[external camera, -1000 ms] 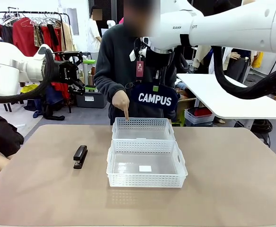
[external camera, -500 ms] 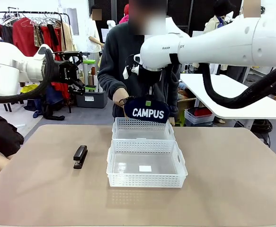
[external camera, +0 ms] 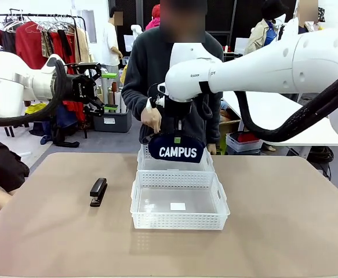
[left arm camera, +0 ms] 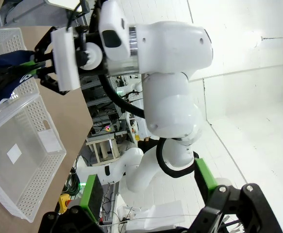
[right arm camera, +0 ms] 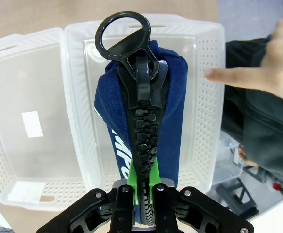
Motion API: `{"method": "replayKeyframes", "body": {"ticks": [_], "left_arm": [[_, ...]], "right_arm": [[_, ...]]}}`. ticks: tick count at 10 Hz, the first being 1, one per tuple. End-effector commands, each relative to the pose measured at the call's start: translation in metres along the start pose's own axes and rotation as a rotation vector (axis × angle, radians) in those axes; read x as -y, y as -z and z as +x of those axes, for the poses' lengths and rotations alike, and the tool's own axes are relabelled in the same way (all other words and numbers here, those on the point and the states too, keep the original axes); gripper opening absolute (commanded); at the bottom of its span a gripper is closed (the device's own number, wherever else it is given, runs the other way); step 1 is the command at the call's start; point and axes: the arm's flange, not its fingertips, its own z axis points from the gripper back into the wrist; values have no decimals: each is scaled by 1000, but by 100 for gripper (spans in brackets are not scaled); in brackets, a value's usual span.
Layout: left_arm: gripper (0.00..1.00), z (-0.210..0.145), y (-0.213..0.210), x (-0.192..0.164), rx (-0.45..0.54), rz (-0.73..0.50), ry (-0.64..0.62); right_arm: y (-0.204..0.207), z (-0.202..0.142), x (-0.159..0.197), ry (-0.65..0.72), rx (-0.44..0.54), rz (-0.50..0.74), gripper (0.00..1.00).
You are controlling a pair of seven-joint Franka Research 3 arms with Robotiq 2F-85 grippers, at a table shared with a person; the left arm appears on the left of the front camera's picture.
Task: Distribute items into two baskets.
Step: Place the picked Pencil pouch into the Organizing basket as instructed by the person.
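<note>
My right gripper (external camera: 177, 132) is shut on the top of the navy "CAMPUS" pouch (external camera: 177, 152), which hangs just above the far basket (external camera: 208, 164). In the right wrist view the pouch (right arm camera: 173, 116) hangs zip-up from the gripper (right arm camera: 143, 191), over that basket (right arm camera: 207, 121). The near basket (external camera: 179, 221) with its white label touches the far one and holds nothing. The black stapler (external camera: 98, 191) lies on the table left of the baskets. My left gripper (external camera: 97, 87) is raised at the far left, open and holding nothing, its jaws (left arm camera: 148, 194) wide apart.
A person stands behind the far basket, one hand (external camera: 151, 119) beside the pouch with a finger (right arm camera: 238, 77) pointing toward that basket. The tan table (external camera: 284, 220) is bare to the right and in front. A white table (external camera: 273, 119) stands beyond at right.
My right arm has carried the pouch down and slightly left, from chest height to just above the far basket. The person's hand has lifted off the basket's rim. The left arm has stayed still.
</note>
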Motion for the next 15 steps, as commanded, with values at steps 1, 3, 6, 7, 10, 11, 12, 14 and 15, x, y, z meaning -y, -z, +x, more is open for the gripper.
{"method": "replayKeyframes", "body": {"ticks": [1, 3, 6, 7, 10, 11, 12, 14, 15], "left_arm": [[100, 0, 0, 2, 1, -1, 3], [100, 0, 0, 2, 1, -1, 3], [100, 0, 0, 2, 1, -1, 3], [100, 0, 0, 2, 1, -1, 3], [100, 0, 0, 2, 1, -1, 3], [100, 0, 0, 2, 1, -1, 3], [100, 0, 0, 2, 1, -1, 3], [100, 0, 0, 2, 1, -1, 3], [100, 0, 0, 2, 1, -1, 3]], "right_arm": [[12, 1, -3, -61, -38, -38, 0], [31, 0, -2, -61, -100, -55, 0], [50, -2, 7, -28, -127, -78, 0], [57, -1, 9, -13, -127, -74, 0], [69, 3, 14, 18, -105, -51, 0], [71, 3, 14, 16, -105, -45, 0], [74, 5, 14, 17, -103, -35, 0], [75, 5, 14, 30, -73, -11, 35], [73, 5, 14, 34, -62, -11, 54]]}}
